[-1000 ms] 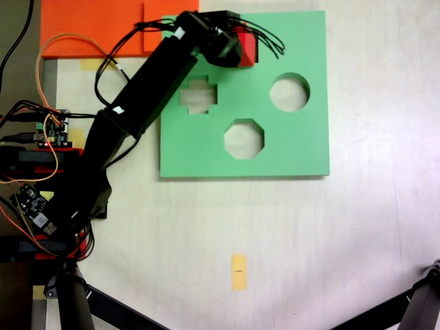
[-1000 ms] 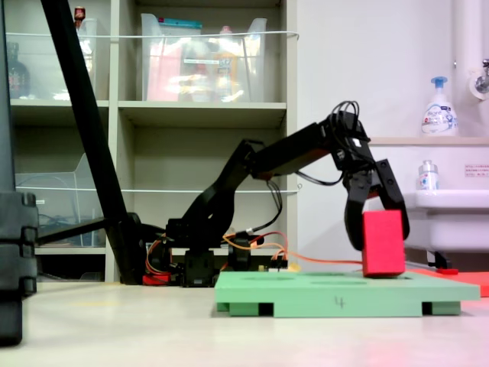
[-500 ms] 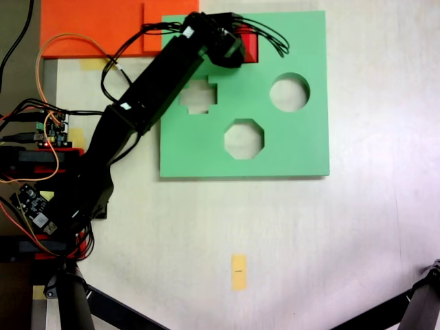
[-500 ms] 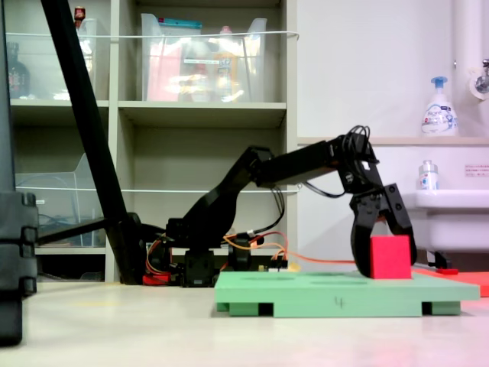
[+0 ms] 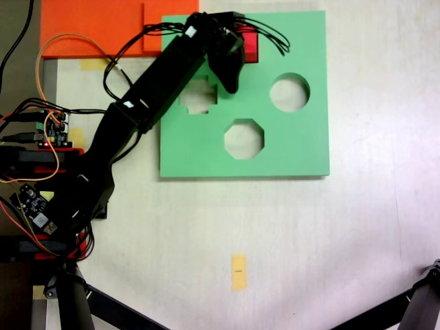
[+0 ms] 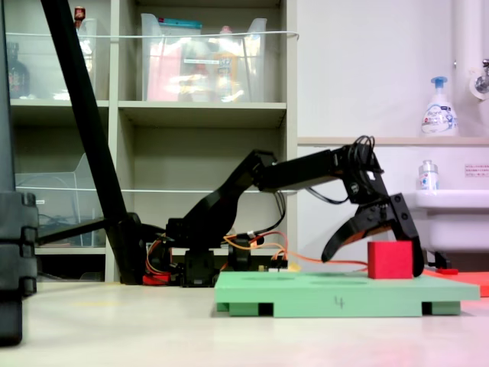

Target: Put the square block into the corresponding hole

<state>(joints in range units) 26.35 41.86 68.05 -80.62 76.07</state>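
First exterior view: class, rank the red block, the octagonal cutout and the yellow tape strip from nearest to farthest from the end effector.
Measured from the end effector:
1. Red block, right beside it, at the board's top.
2. Octagonal cutout, lower on the board.
3. Yellow tape strip, off the board, near the bottom.

A side-on view from tabletop level. A flat green foam board (image 6: 336, 293) lies on a pale tabletop. A red foam cube (image 6: 390, 260) sits low on the board's right part. A black robot arm reaches in from the left; its gripper (image 6: 374, 246) straddles the cube, jaws spread wide. Shelves (image 6: 153, 115) stand behind.
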